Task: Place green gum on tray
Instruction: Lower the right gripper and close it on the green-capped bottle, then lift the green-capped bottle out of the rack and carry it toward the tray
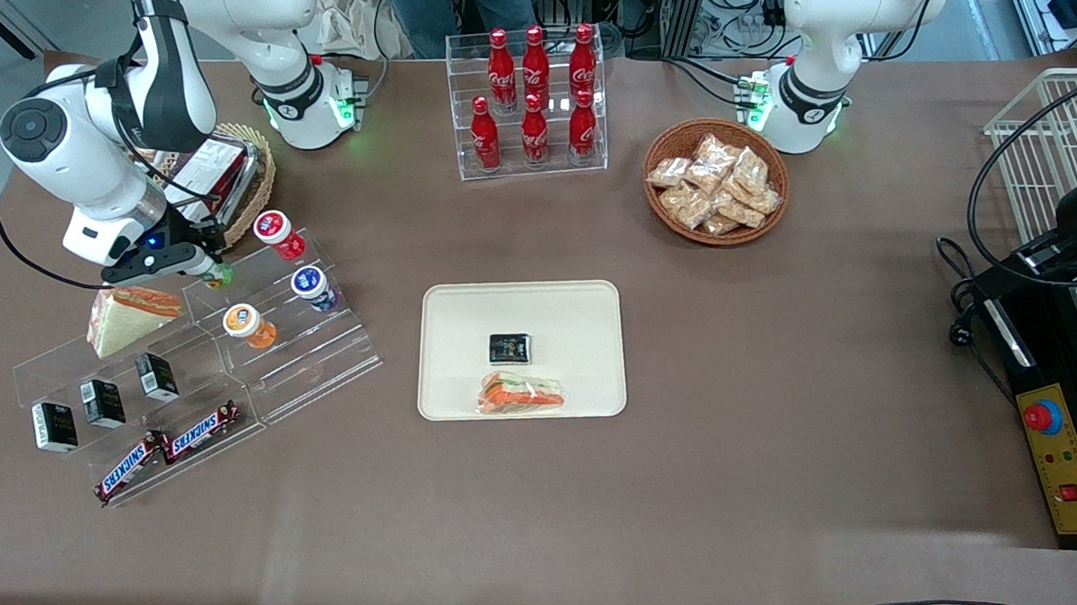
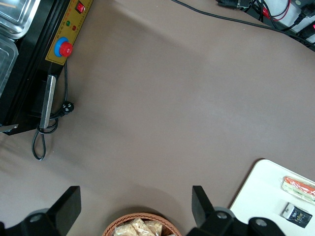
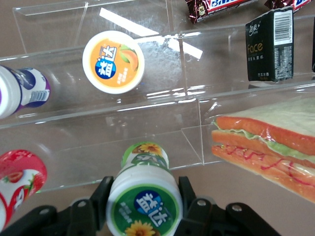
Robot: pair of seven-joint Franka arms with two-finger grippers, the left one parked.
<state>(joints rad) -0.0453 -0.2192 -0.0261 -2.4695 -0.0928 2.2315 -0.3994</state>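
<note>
While green gum [image 3: 144, 200] sits between my gripper [image 1: 197, 263] fingers, grip looks closed on it, I think. Gum at top step of clear rack [image 1: 299, 365], not lifted far. Tray [image 1: 466, 304] well apart from rack. Carry and drop left.

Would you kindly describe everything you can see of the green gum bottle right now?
The green gum is a small cylindrical bottle, seemingly plastic, with a round green-and-white lid bearing white characters and a flower print, and a green-yellow flowered body. It sits between the fingers of the gripper, which is shut on it, at the top step of the clear acrylic rack, beside the wrapped sandwich. It is not yet on the tray.
</note>
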